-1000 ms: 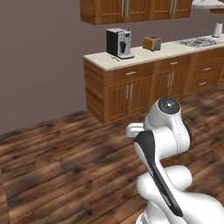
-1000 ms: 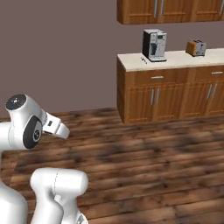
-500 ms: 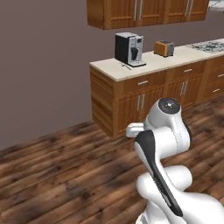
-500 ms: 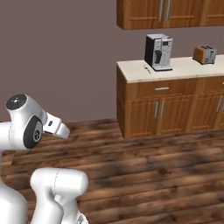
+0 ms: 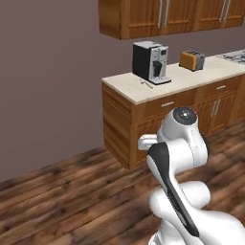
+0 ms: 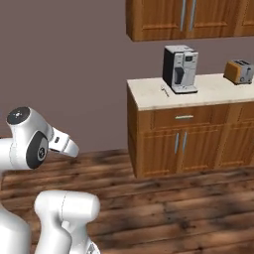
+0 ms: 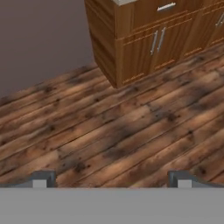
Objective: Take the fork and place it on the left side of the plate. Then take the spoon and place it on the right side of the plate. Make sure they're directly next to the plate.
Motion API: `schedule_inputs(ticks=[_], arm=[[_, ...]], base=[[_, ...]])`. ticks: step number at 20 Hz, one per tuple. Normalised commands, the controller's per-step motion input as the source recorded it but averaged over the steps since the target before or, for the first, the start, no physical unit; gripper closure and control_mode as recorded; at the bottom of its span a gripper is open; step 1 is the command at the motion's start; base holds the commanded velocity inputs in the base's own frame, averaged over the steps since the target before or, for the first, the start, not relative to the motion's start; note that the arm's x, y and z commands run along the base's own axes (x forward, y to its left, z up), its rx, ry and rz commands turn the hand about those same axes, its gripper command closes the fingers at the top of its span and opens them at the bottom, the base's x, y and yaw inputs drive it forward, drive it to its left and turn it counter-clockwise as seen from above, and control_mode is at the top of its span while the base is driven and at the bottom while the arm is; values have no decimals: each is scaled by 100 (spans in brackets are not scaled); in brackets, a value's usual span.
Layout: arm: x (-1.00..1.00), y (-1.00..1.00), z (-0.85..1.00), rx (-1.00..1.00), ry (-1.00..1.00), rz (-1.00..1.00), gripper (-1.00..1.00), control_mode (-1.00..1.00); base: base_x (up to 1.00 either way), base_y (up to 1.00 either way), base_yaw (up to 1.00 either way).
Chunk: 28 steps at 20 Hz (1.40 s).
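My gripper (image 7: pixel 111 179) is open, its fingertips (image 7: pixel 41 178) wide apart over bare wooden floor, with nothing between them. A thin pale piece of cutlery (image 5: pixel 145 83) lies on the cream countertop just left of the coffee machine, and it appears again as the cutlery (image 6: pixel 164 90) in the right base view. It is too small to tell whether it is the fork or the spoon. The other utensil and the yellow plate are out of view. The counter stands well ahead of the arm, across open floor.
A wooden cabinet run with a cream countertop (image 5: pixel 177 83) holds a coffee machine (image 5: pixel 150 62) and a toaster (image 5: pixel 192 60). Wall cabinets (image 6: pixel 188 17) hang above. Its left end corner (image 7: pixel 103 48) stands ahead of the hand. A plain wall lies to the left, dark wooden floor (image 7: pixel 131 127) between.
The whole picture has shifted: the base has driven, and the counter with the coffee machine now stands nearer and lower in both base views. The arm's pose is unchanged.
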Motion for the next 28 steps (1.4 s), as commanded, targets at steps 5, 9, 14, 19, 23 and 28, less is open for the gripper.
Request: schedule_inputs(ticks=[5, 9, 14, 19, 23, 28], arm=[[0, 0, 0, 0, 0, 0, -100, 100], [0, 0, 0, 0, 0, 0, -100, 100], [0, 0, 0, 0, 0, 0, -100, 100], [0, 0, 0, 0, 0, 0, -100, 100], [0, 0, 0, 0, 0, 0, -100, 100], [0, 0, 0, 0, 0, 0, -100, 100]], base=[[100, -50, 9], [100, -60, 11], [100, -58, 13], [94, -48, 15], [75, -42, 16], [51, -34, 17]])
